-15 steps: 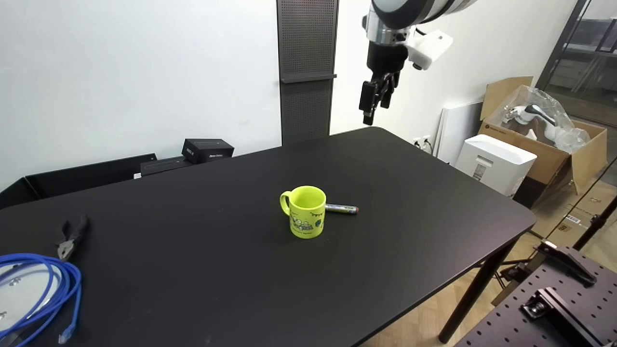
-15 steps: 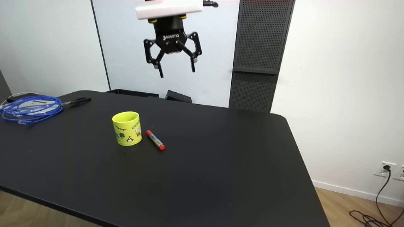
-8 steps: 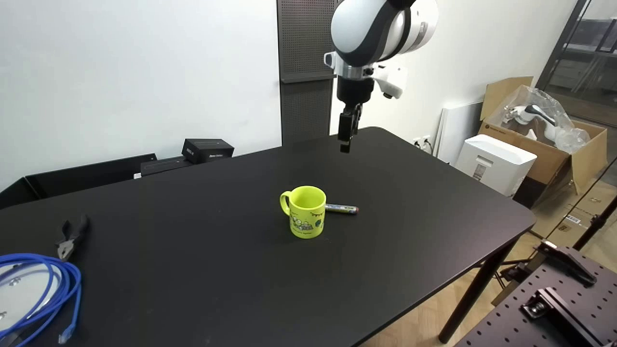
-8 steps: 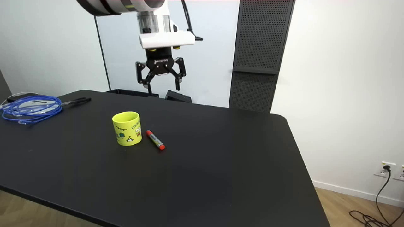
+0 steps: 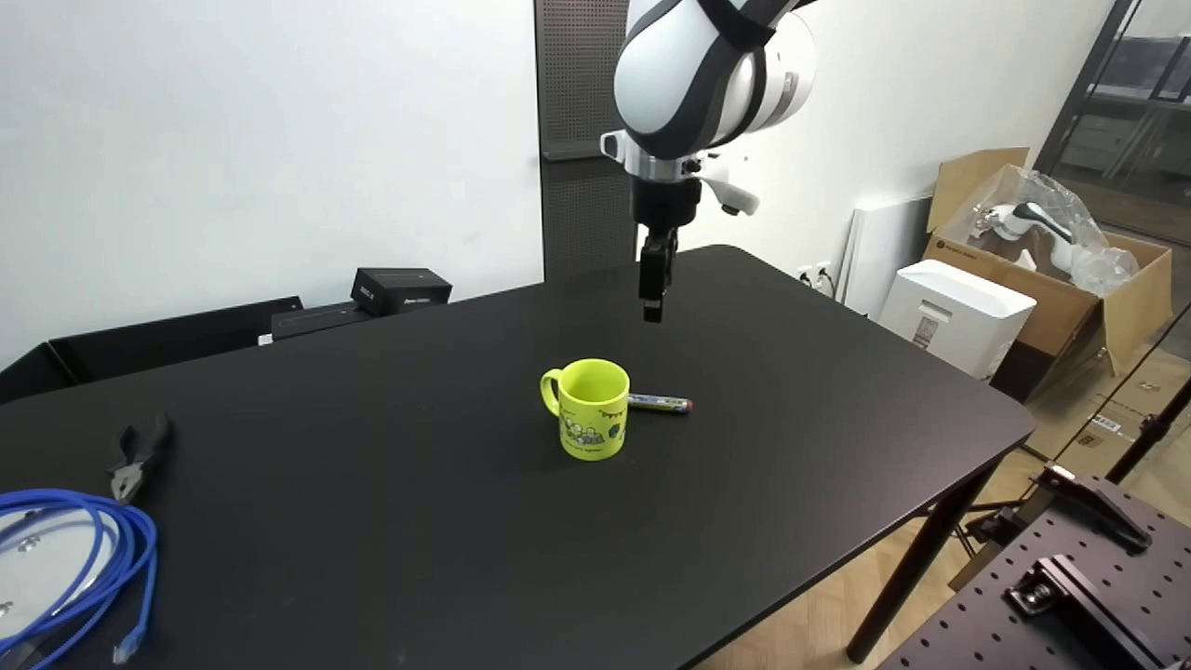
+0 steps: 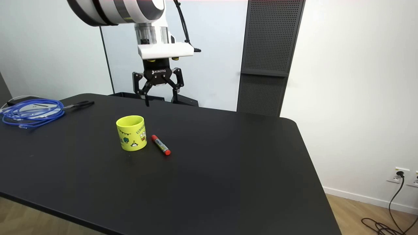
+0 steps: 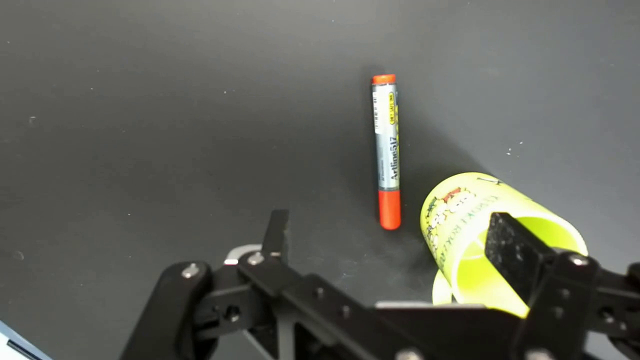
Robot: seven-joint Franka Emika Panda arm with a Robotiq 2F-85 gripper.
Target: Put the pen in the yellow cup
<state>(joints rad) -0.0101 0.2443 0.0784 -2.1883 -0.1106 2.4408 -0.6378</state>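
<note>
The yellow cup stands upright on the dark table in both exterior views (image 5: 593,423) (image 6: 132,137). The pen, grey with red ends, lies flat beside it (image 5: 661,403) (image 6: 161,145); in an exterior view the cup hides one end of it. My gripper (image 6: 161,102) is open and empty, well above the table; it also shows edge-on in an exterior view (image 5: 653,310). In the wrist view the pen (image 7: 387,145) lies beyond the gap between my fingers (image 7: 391,220). The right finger there overlaps the mouth of the cup (image 7: 460,220), whose handle is partly hidden.
A blue coiled cable (image 5: 140,549) and pliers (image 5: 138,461) lie at one end of the table, far from the cup. Black boxes (image 5: 402,290) stand along the wall behind the table. A cardboard box (image 5: 1051,288) stands on the floor beyond the table edge.
The arm has come down and moved across toward the cup and pen, with the gripper staying open. The cup and pen have not moved.
</note>
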